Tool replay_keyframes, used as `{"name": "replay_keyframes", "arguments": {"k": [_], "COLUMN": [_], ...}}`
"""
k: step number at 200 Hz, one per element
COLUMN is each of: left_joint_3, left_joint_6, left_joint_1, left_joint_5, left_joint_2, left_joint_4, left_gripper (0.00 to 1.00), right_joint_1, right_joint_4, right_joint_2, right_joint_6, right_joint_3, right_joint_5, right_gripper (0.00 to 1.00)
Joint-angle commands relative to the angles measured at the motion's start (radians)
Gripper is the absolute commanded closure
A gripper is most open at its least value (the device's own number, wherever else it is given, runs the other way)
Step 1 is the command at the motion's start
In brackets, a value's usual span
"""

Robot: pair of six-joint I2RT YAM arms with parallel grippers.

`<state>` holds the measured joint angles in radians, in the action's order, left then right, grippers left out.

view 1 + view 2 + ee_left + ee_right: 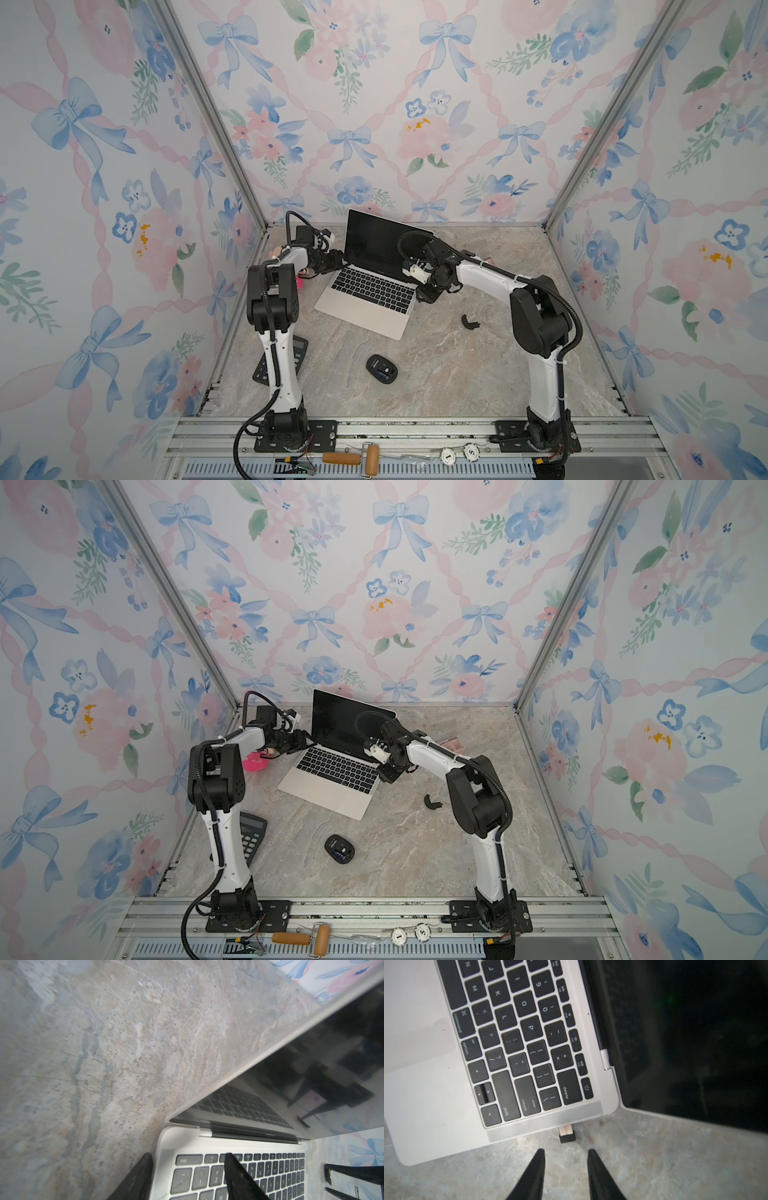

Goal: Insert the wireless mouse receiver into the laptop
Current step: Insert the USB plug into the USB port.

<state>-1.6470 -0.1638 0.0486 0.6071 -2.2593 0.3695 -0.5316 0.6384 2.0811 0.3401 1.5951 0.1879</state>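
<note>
Hovering just behind the wireless mouse receiver (567, 1135), the right gripper (565, 1150) shows its fingers parted and empty, touching nothing. The receiver sits in the port on the right edge of the laptop (425, 1084), near the hinge corner, with pale metal showing, so probably not fully home. Across the keyboard, the left gripper (187, 1155) straddles the opposite rear corner, jaws half spread, one finger over the keys and one outside the edge: a brace against the push, I'd say. Underneath is a marbled grey-beige tabletop (654, 1157), boxed in by bow-and-flower wallpaper (374, 104).
</note>
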Motion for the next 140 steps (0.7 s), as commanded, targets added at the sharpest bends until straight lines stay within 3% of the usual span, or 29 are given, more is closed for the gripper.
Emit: {"name": "replay_keyframes", "arguments": {"k": [1, 66, 140], "left_joint_3": [0.037, 0.054, 0.078], "left_joint_6": [-0.031, -0.040, -0.053], "left_joint_1": [-0.016, -0.013, -0.010], "left_joint_5": [-0.041, -0.044, -0.060], "left_joint_2": [-0.057, -0.052, -0.044], "left_joint_4": [0.146, 0.145, 0.146], "left_gripper": [0.41, 0.42, 0.44], "right_joint_1": [0.028, 0.045, 0.020], "right_joint_4": [-0.005, -0.024, -0.062], "right_joint_2": [-0.039, -0.014, 0.037], "right_joint_6": [-0.055, -0.182, -0.236], "right_joint_3": [-0.039, -0.119, -0.104], "right_joint_5": [0.019, 0.004, 0.027], "right_gripper": [0.66, 0.76, 0.85]}}
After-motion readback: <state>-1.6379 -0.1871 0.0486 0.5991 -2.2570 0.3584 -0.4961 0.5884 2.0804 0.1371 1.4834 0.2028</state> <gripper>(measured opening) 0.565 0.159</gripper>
